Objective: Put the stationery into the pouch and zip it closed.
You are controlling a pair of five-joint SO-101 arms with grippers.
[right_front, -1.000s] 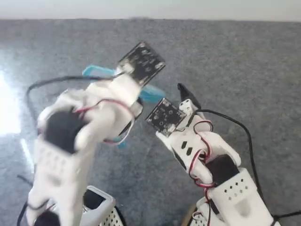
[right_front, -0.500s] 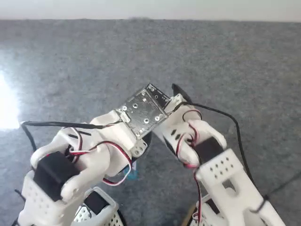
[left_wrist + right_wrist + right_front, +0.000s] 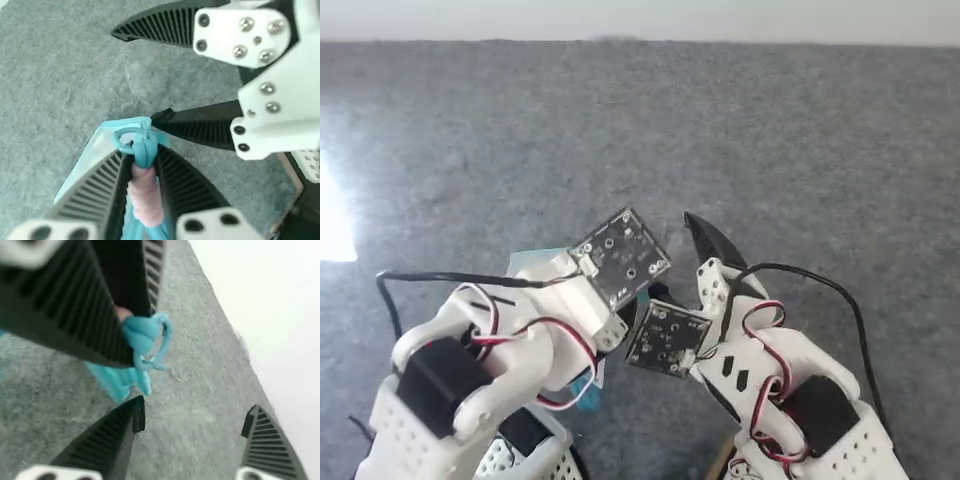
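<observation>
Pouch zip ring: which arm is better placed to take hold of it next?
Probably right. The left gripper is shut on the pouch just behind the zip ring. The right gripper is open, one of its fingers close beside the ring.

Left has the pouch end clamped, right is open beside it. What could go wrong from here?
1. The left gripper clamps only the teal cord by the ring, plus a pink item, not the pouch body; a tug could slide the cord out.
2. The right gripper, jaws open, sits very close to the left one; closing in on the ring risks the two colliding.
</observation>
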